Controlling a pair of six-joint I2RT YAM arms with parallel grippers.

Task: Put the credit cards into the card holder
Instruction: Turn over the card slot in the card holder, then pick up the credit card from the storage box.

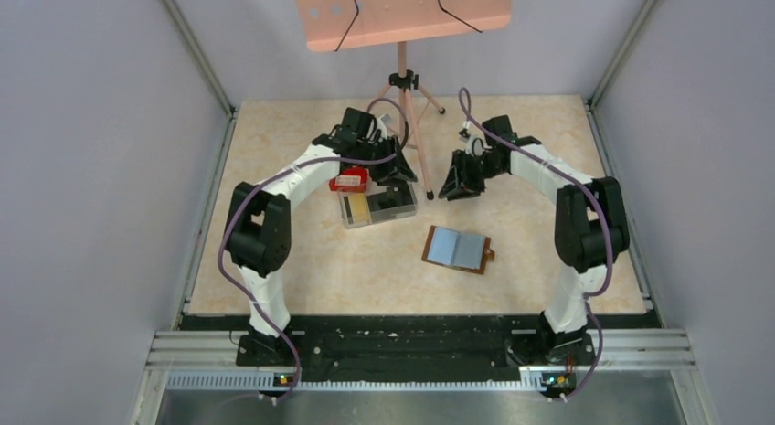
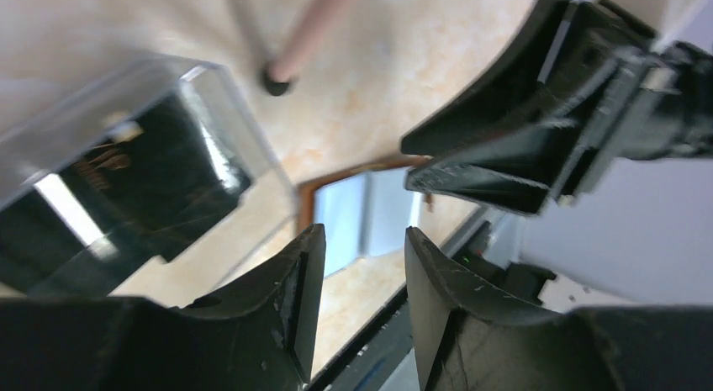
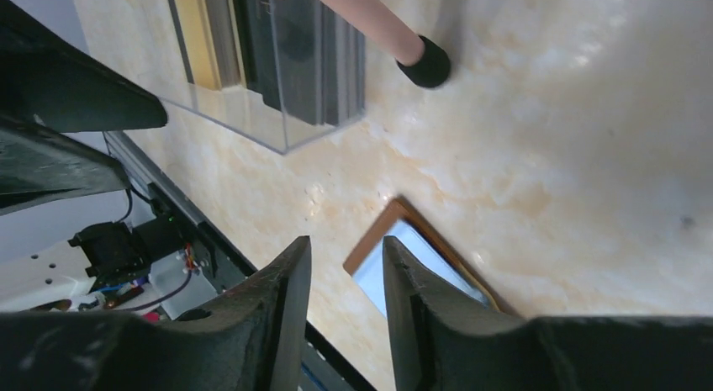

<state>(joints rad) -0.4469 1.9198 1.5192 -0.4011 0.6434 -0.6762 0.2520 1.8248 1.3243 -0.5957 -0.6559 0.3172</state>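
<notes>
Overhead view: one card holder (image 1: 457, 249) lies open at six o'clock of the two grippers. The left gripper (image 1: 399, 174) hangs over one clear box (image 1: 345, 217) holding the credit cards (image 1: 358, 207); one tan and one black show, and any others cannot be counted. The right gripper (image 1: 460, 183) sits at its three o'clock.

Left wrist view: jaws parted, empty.

Right wrist view: jaws parted, empty.

The left fingers should probably straddle a single card's edge squarely before closing.

White arms (image 1: 306, 169), black joints (image 1: 260, 228), purple cables (image 1: 222, 249), black fingers (image 2: 286, 315).
</notes>
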